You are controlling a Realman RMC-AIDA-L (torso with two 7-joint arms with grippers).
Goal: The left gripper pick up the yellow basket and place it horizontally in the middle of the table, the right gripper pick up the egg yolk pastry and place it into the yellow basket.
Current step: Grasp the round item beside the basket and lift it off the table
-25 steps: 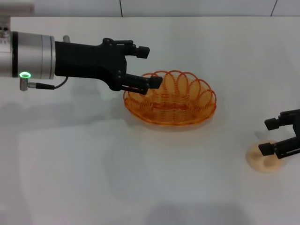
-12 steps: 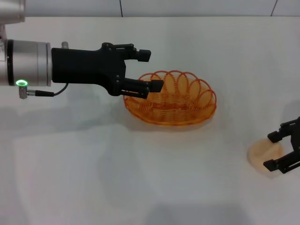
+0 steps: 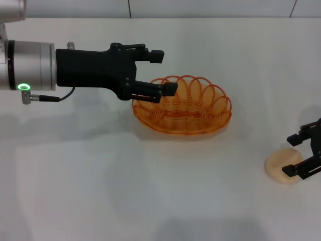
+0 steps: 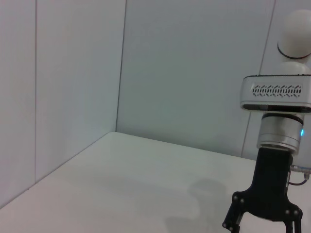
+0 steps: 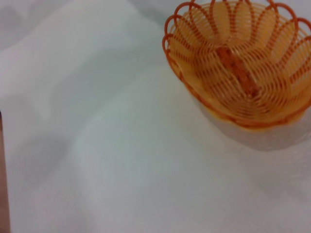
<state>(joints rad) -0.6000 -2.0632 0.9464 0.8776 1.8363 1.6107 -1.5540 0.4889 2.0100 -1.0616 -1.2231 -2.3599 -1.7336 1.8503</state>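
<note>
White tabletop runs under everything I do, the table [image 3: 100,191] bare and smooth up to the pale wall behind it. On my left gripper [image 3: 164,73] the fingers are spread wide with nothing between them: the upper one hangs over open table behind the yellow basket [image 3: 183,106], the lower one sits right at the looped rim on the basket's near-left end, and I cannot tell whether it touches the wire. I read that as the posture after letting go, since the basket sits flat with its long side running across the table, roughly in the middle, which is the placement asked of me. Further out, my right gripper [image 3: 305,156] hangs at the right edge of the head view, fingers parted and holding nothing, straddling the far edge of the egg yolk pastry [image 3: 283,166], which lies on the table well apart from the basket. Fingers on either side like that suit a pinch across the soft bun, so I judge the grasp is the step in hand. From the right wrist, the basket's hollow shows with nothing in it, ready to receive the pastry.
</note>
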